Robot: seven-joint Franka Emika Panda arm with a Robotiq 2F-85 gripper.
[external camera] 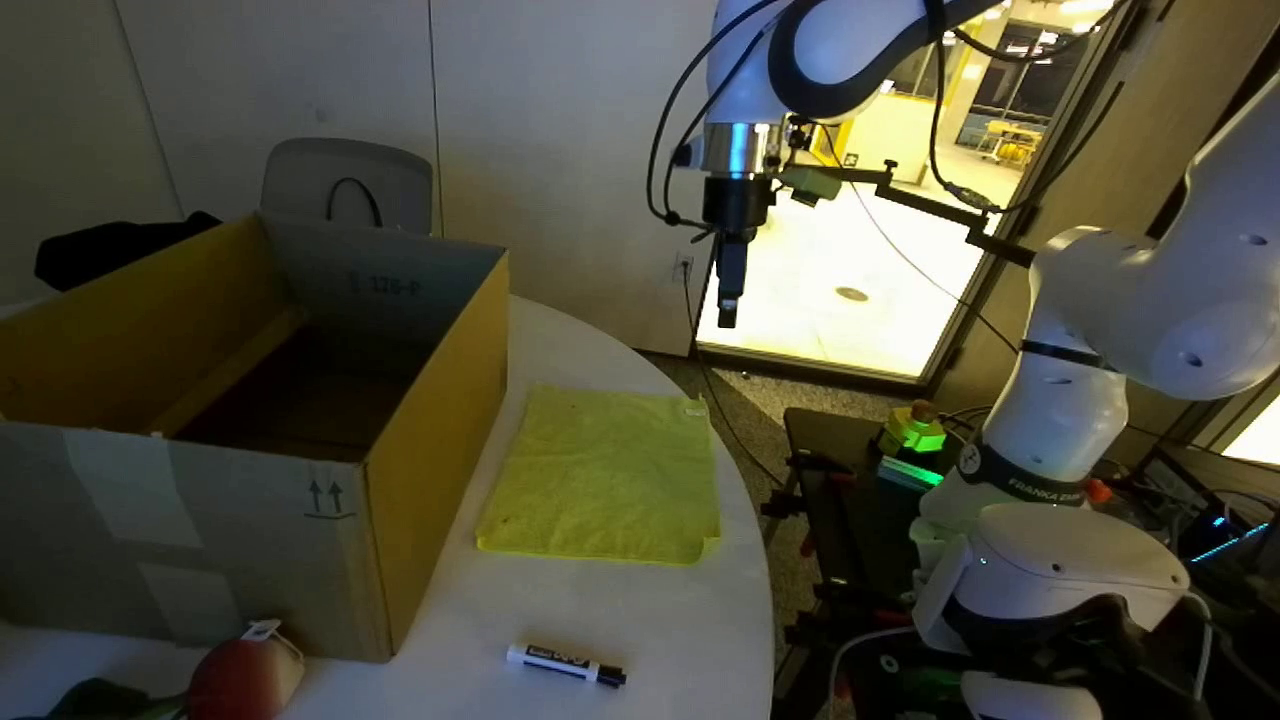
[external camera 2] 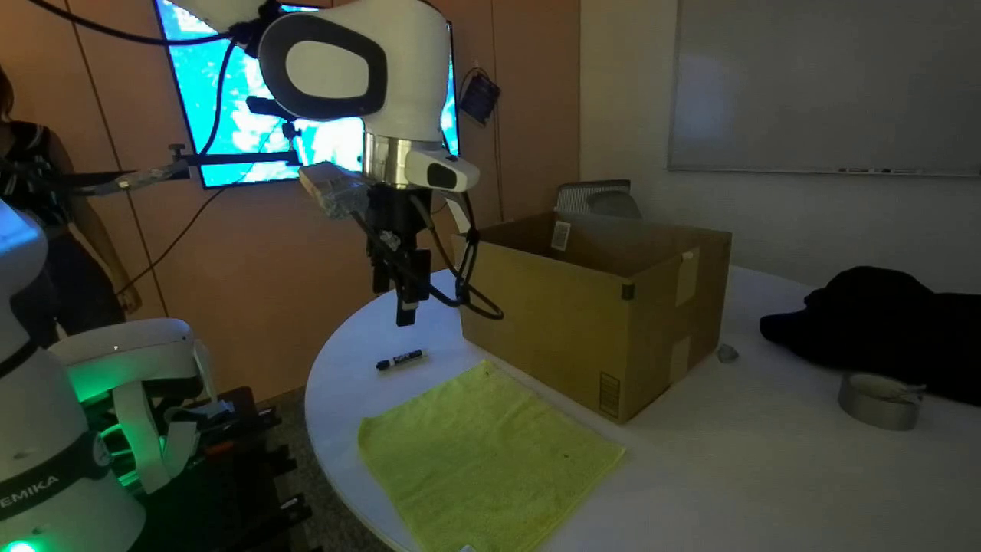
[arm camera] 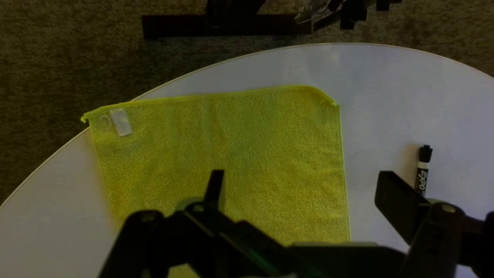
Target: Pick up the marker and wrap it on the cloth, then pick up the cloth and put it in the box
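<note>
A yellow cloth lies flat on the white table in both exterior views point(external camera: 610, 475) point(external camera 2: 490, 460) and below the jaws in the wrist view point(arm camera: 247, 150). A black and white marker point(external camera: 566, 664) lies on bare table beside the cloth; it also shows in an exterior view point(external camera 2: 400, 359). In the wrist view the marker point(arm camera: 423, 170) is partly hidden behind the right finger. The open-topped cardboard box point(external camera: 440, 450) stands beside the cloth, also in an exterior view point(external camera 2: 544, 330). My gripper point(arm camera: 301, 173) is open and empty, high above the table; it also shows in both exterior views point(external camera: 729, 310) point(external camera 2: 397, 303).
The round table's edge point(arm camera: 239, 58) runs close to the cloth, and one cloth corner reaches over it. A red and white round object point(external camera: 245, 675) lies near the box. A tape roll point(external camera 2: 879, 400) and black fabric point(external camera 2: 874, 330) lie on the table past the box.
</note>
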